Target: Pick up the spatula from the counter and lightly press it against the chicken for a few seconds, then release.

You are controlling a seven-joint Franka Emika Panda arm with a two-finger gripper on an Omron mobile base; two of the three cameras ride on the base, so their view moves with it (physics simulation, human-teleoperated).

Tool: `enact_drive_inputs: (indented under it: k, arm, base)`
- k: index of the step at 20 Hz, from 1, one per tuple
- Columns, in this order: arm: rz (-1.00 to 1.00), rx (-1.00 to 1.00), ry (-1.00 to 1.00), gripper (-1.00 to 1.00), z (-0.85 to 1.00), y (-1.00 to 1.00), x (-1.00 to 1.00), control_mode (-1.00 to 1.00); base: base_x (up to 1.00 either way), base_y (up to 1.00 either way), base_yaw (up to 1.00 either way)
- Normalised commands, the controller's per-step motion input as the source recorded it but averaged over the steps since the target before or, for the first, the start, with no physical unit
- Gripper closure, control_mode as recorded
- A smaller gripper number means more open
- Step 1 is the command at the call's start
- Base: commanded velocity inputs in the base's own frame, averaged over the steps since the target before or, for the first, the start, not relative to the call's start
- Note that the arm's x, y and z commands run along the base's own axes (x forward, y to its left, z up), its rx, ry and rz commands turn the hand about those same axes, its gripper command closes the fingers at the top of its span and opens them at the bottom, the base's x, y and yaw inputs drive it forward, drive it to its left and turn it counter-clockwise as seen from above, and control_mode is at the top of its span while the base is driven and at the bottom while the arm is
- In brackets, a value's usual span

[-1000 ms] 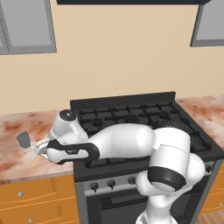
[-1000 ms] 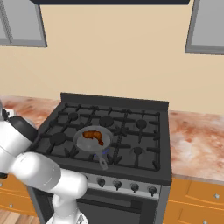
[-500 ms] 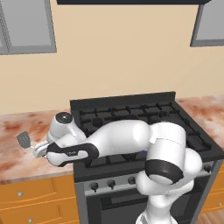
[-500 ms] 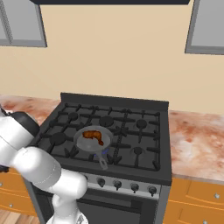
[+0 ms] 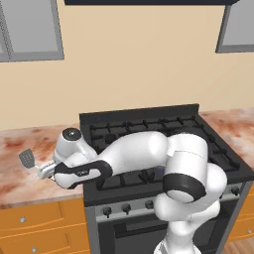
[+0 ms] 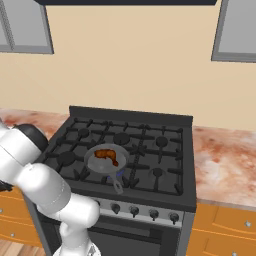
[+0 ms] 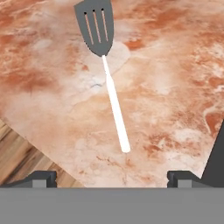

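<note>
My pincer [image 7: 112, 177] is spread wide with nothing between its fingers, the two dark fingertips [image 7: 43, 177] standing far apart over the speckled reddish counter [image 7: 175, 87]. The spatula [image 7: 108, 81] lies flat on that counter straight ahead of my fingers. The rounded end of its white handle points back at the gap between them and stops a little short of it, so I am not touching it. The handle runs away from me, and the dark slotted blade is the part farthest from my fingertips. From behind on the left, my pincer [image 5: 43, 170] sits low over the counter [image 5: 15, 183], with the spatula [image 5: 27, 158] just beyond it, on the side away from the stove [image 5: 149, 124]. My arm [image 5: 134, 151] reaches across the stove's front to get here. The chicken [image 6: 106, 155] is well apart from my pincer, lying in a pan [image 6: 95, 165] on the near burners of the stove.
</note>
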Motion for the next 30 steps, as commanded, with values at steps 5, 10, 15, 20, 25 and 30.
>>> enact_drive_inputs:
  k: [5,10,15,20,25,30]
  arm:
    - [0.0,0.0,0.0,-1.0,-0.16,0.0,0.0,-1.0]
    - [0.0,0.0,0.0,-1.0,-0.17,0.0,0.0,-1.0]
    - [0.0,0.0,0.0,-1.0,-0.12,0.01,0.06,-1.0]
    - [0.0,0.0,0.01,-1.0,-0.06,0.04,0.13,-1.0]
    - [0.0,0.0,0.04,-1.0,-0.07,0.11,0.17,-1.0]
    - [0.0,0.0,0.04,-1.0,-0.07,0.14,0.14,-1.0]
  base:
    - [0.0,0.0,0.0]
    - [0.0,0.0,0.0]
    - [0.0,0.0,0.0]
    - [0.0,0.0,0.0]
    - [0.0,0.0,0.0]
    - [0.0,0.0,0.0]
